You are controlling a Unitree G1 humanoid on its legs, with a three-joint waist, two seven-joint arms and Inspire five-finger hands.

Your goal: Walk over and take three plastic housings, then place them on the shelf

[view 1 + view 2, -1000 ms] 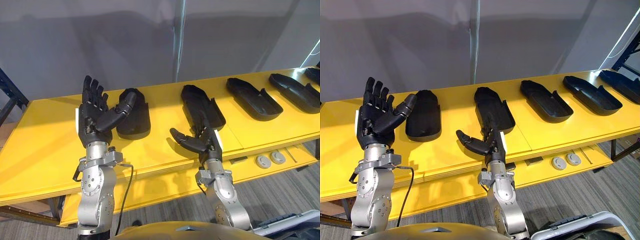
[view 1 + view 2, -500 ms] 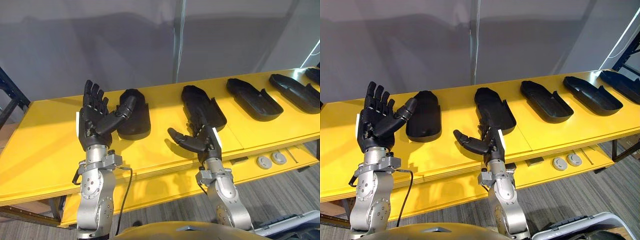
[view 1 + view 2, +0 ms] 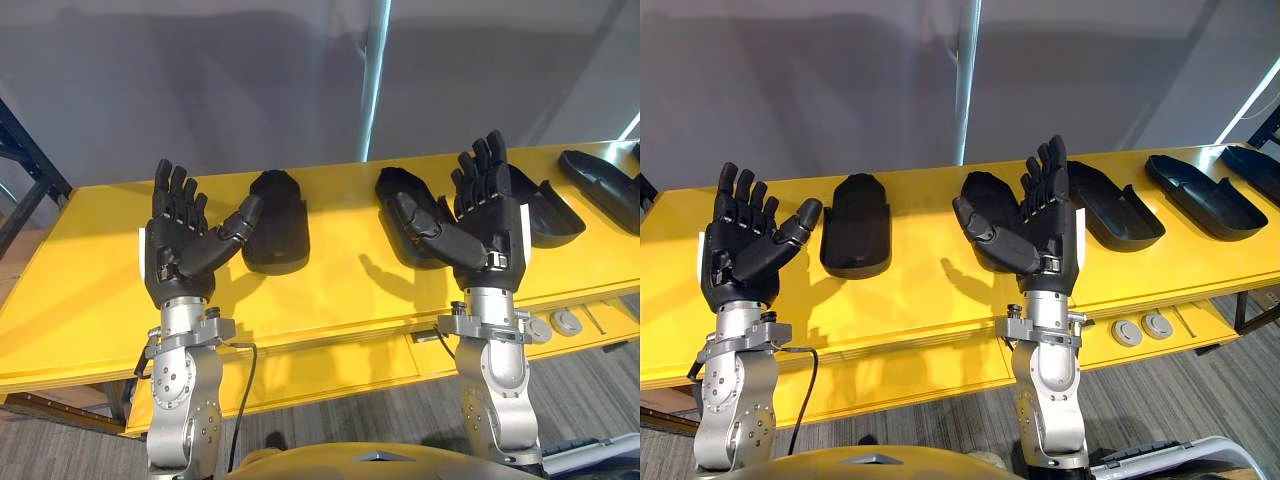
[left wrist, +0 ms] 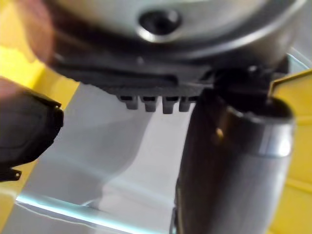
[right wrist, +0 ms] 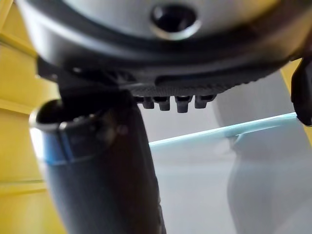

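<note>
Left hand [image 3: 178,248], right hand [image 3: 487,228] raised, spread open, empty — right hand partly covering black housings [image 3: 277,220] on yellow table [image 3: 95,300].

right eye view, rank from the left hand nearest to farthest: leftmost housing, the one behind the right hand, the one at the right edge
1. leftmost housing, just right of the left hand.
2. middle housing, partly behind the right hand.
3. edge housing, cut off at the view's far right.

My left hand [image 3: 180,250] and right hand [image 3: 482,228]: black, segmented fingers [image 3: 178,200], white strip along each outer edge; silver-grey forearms [image 3: 185,405], round screw heads, bracketed wrist collars.
</note>
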